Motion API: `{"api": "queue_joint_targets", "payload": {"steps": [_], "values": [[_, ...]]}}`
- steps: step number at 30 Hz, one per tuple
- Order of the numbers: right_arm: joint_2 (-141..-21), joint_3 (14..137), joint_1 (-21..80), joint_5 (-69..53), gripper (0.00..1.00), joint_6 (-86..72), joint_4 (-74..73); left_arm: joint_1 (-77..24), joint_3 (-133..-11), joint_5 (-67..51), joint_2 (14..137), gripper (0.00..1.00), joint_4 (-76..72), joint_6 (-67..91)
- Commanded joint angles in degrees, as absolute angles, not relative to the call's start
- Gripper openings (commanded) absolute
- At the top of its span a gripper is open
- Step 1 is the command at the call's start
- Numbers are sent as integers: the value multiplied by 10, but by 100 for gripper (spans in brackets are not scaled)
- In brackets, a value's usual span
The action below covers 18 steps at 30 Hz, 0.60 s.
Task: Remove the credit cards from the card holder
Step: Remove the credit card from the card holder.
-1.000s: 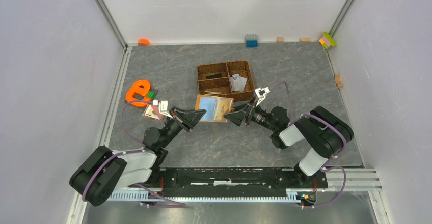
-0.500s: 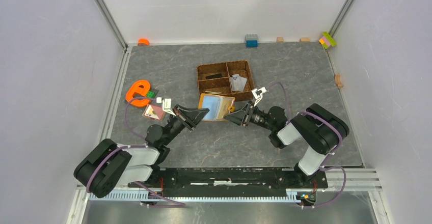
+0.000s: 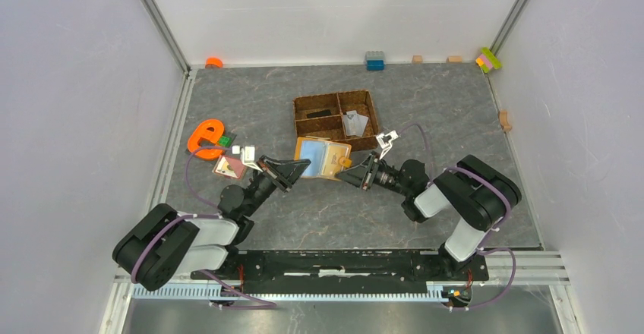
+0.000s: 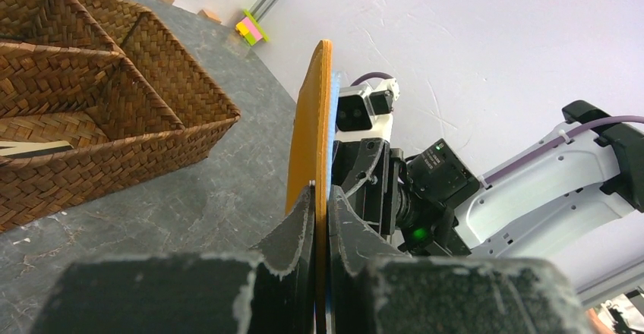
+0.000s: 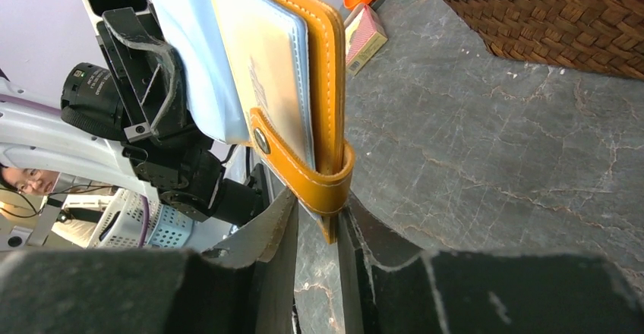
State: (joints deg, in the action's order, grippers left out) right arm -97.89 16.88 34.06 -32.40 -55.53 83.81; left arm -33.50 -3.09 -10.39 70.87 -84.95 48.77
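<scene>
The card holder is held up above the table, between the left gripper on its left and the right gripper on its right. The woven tray is just behind it. Some credit cards lie in the tray's right compartment. Left of the left gripper lies a small box, and behind the box an e-shaped toy. A brick stands at the back wall.

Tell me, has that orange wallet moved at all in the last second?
Yes, a little. The card holder has edged away from the robot, closer to the front of the woven tray.
</scene>
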Motion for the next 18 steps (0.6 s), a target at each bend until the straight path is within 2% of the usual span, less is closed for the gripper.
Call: {"api": "queue_joint_targets", "payload": {"steps": [1, 3, 9, 13, 18], "values": [[-957, 157, 343, -336, 32, -547, 1107, -337, -36, -88, 709, 2, -890, 474], [-951, 155, 344, -337, 38, -543, 1107, -337, -38, -93, 712, 2, -890, 474], [-942, 157, 344, -343, 42, -536, 1105, -337, -51, -122, 723, 2, -890, 482], [-939, 160, 344, -348, 42, -536, 1109, -337, -55, -133, 730, 2, -890, 484], [-938, 158, 343, -351, 34, -541, 1122, -337, -58, -138, 736, 2, -890, 487]]}}
